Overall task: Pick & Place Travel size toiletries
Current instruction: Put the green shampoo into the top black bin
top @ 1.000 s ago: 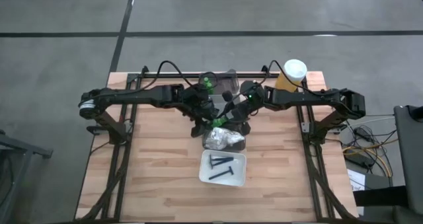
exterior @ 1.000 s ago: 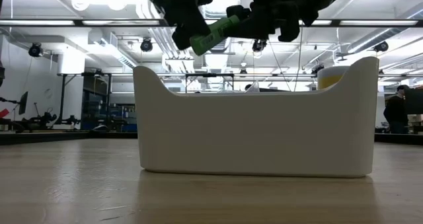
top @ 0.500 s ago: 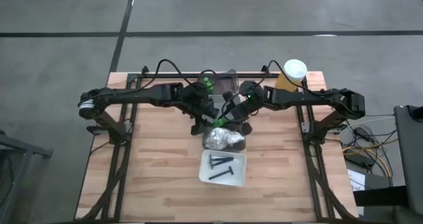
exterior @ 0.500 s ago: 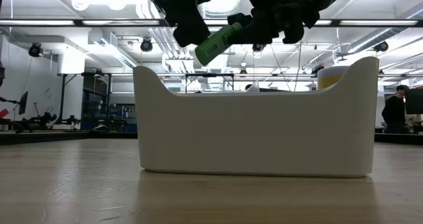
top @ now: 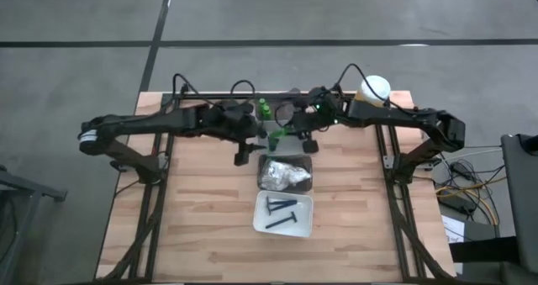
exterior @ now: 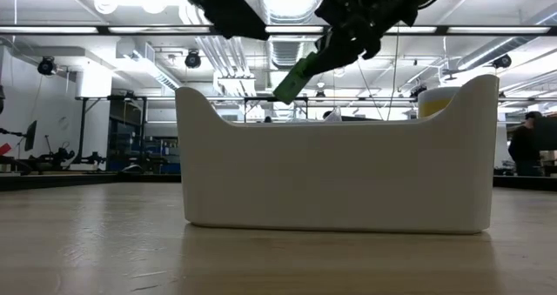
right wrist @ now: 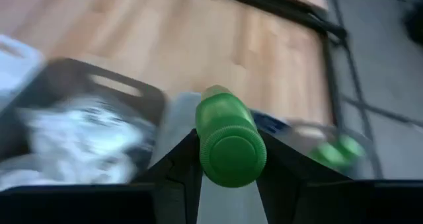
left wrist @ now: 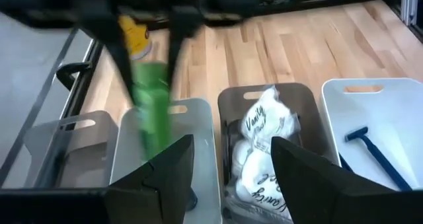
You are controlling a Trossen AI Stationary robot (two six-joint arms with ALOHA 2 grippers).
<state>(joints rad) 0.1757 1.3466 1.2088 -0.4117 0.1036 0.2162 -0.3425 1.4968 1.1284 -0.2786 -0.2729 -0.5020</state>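
Note:
My right gripper [top: 290,132] is shut on a bright green bottle [top: 275,136], seen blurred in the left wrist view [left wrist: 151,112] and close up in its own wrist view [right wrist: 228,141]. The bottle hangs over a pale tray [left wrist: 198,121] in the tray row. Two more green bottles lie in a tray farther back [right wrist: 330,151]. White crinkly packets [top: 284,176] fill the grey tray, and dark razors [top: 282,211] lie in the white tray. My left gripper [top: 245,153] is open, left of the trays [left wrist: 228,178], touching nothing. My right gripper pinches the green bottle between its two fingers [right wrist: 180,164] by the end nearest the wrist [right wrist: 231,154]. The bottle lies along the fingers and sticks out past their tips. It is lifted clear and slants down, free end [exterior: 285,90] lowest, above the trays.
A big yellow white-capped container [top: 371,92] stands at the far right of the table. The white tray's wall [exterior: 335,169] fills the low view's foreground. A dark rail [top: 252,95] runs along the far edge. Bare wood lies to the left and right of the tray row.
Both arms have moved toward the far edge. My right gripper carried the green bottle from above the grey packet tray to the pale tray behind it, and the bottle tipped steeper, free end down. My left gripper drew away from the bottle toward the table's left.

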